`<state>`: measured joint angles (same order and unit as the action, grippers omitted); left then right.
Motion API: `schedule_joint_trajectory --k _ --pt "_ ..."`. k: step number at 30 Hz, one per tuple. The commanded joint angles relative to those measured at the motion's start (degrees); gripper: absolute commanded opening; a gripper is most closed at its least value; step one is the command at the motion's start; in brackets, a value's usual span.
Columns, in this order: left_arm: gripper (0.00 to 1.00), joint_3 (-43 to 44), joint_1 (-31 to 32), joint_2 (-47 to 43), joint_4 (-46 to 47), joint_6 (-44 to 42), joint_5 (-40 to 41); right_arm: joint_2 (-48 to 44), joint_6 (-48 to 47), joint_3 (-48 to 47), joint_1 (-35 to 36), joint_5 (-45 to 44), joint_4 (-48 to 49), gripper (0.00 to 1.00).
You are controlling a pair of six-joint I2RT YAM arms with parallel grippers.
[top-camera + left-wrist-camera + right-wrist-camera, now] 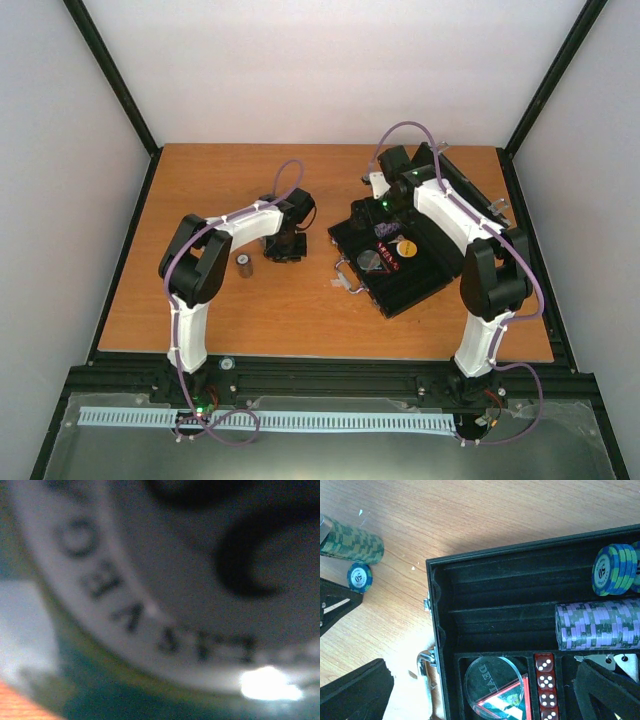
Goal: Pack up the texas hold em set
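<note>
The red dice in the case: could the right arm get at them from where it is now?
Probably yes. The right gripper hangs open directly over the case, and the dice lie uncovered in their narrow slot beside the clear dealer disc.

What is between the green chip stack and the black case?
Only bare wooden table separates the green chip stack from the black case; the right wrist view shows it.

Left wrist view: a badly blurred chip (190,580) fills the frame, its lettering only partly legible. Right wrist view: case (440,630), clear disc (492,680) and dice (545,685) are cut off at the bottom edge.
</note>
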<state>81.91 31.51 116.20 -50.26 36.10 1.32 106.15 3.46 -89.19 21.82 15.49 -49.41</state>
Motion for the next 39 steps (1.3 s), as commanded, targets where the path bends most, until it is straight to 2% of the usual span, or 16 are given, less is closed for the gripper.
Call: schedule_joint_trajectory --k 1,3,4,7,10,18,25,29,35,39 --pt "0.39 -0.7 -0.2 1.1 -2.0 -0.8 -0.1 -2.3 -0.7 0.6 0.0 0.3 0.6 1.00" --pt "0.68 -0.9 -0.2 -0.2 -2.0 -0.5 0.1 -2.3 -0.6 0.6 0.0 0.3 0.8 1.00" --pt "0.74 -0.9 -0.2 -0.8 -2.2 -0.2 0.3 -2.3 -0.6 0.6 -0.1 0.3 0.8 1.00" --pt "0.86 0.3 -0.2 -1.6 -2.8 -0.1 0.9 -2.2 -0.4 0.5 0.0 0.5 1.1 1.00" --pt "0.90 2.9 -0.2 0.0 -3.5 -1.6 1.1 -1.9 -0.3 0.4 0.0 0.5 1.1 1.00" --pt "0.84 9.9 -1.5 6.0 -4.9 -6.0 0.2 -2.6 -0.5 1.7 0.0 -0.1 1.3 1.00" --pt "0.80 9.8 -2.4 6.7 -5.3 -7.1 0.6 -2.5 -0.6 1.9 -0.1 -0.2 1.5 1.00" --pt "0.61 8.8 -2.6 6.9 -5.2 -7.4 0.2 -2.1 -0.4 1.6 -0.1 0.0 1.5 1.00" --pt "0.53 6.8 -2.6 6.0 -3.9 -7.0 -1.3 -1.9 -0.4 1.9 -0.1 -0.2 1.6 1.00" --pt "0.34 5.8 -2.6 5.9 -3.5 -7.0 -1.8 -1.9 -0.3 1.9 -0.1 0.0 1.6 1.00"
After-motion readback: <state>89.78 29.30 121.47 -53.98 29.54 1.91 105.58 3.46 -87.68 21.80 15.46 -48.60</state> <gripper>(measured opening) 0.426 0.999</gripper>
